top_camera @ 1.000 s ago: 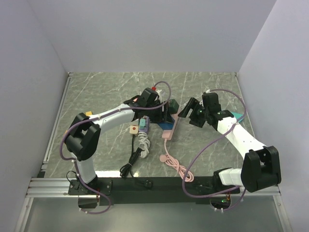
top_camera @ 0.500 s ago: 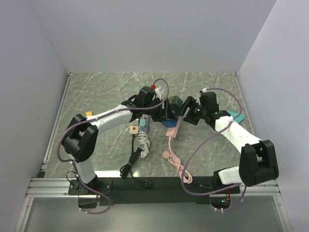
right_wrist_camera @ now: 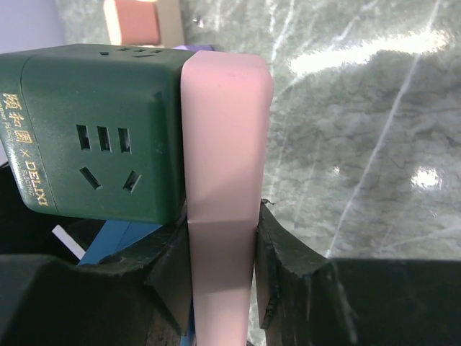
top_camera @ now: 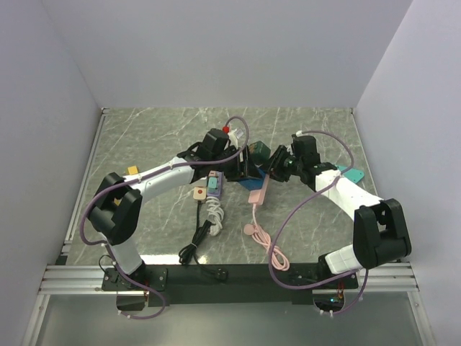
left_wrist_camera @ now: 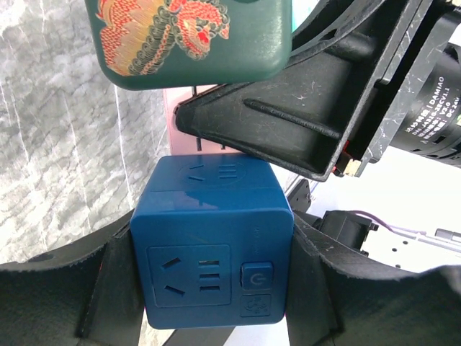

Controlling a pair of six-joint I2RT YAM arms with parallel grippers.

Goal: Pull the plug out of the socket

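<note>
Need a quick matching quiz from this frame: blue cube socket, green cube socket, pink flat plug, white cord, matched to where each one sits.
Things:
1. blue plastic cube socket
2. dark green plastic cube socket
3. pink flat plastic plug
4. white coiled cord

Places:
A. clamped in the right hand
B. lying loose on the marble table
C. gripped in the left hand
D. flush against the pink plug's side

Pairs: 1-C, 2-D, 3-A, 4-B
</note>
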